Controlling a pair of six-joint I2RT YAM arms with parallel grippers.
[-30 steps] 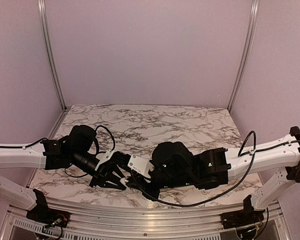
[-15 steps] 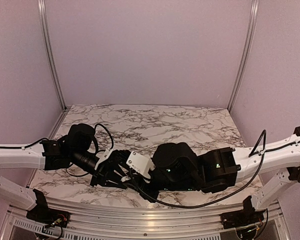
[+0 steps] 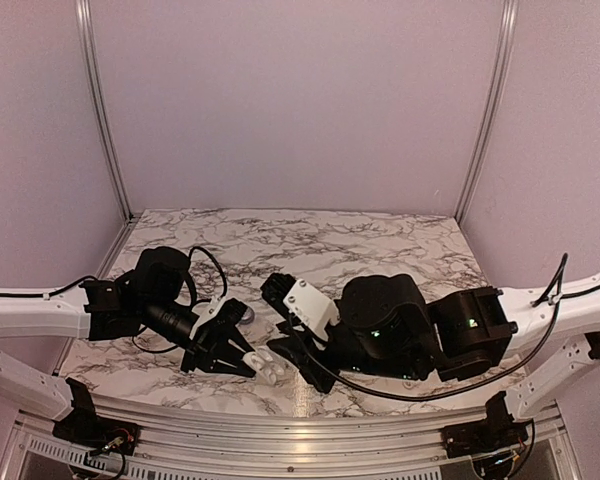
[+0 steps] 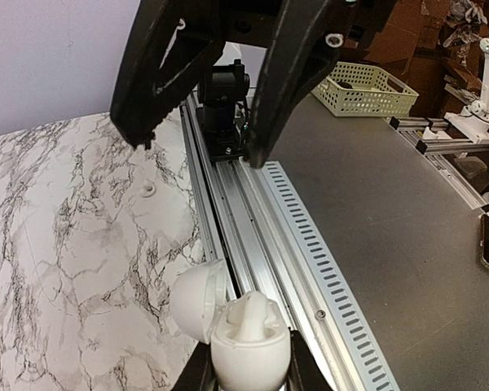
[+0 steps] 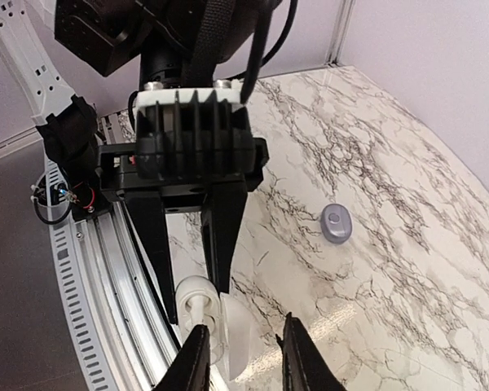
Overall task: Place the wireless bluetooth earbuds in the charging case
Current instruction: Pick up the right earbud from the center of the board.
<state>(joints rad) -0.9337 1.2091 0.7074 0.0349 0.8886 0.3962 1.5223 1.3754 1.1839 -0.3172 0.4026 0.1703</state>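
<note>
Clamping the open charging case (image 4: 246,338) in the left gripper (image 3: 248,364) beside the near rail (image 4: 253,212); right gripper (image 4: 197,147) above it, fingers spread, empty. Probably at the fetch step: 1 grey earbud (image 5: 336,222) on the marble tabletop (image 5: 407,244), well apart. Next: careful pinch, then seating.

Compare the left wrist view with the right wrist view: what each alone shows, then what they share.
Left wrist only: a pale basket beyond the aluminium rail. Right wrist only: a small grey oval piece lying on the marble table. Both: the open white charging case clamped in the left gripper, the open right gripper, that rail.
</note>
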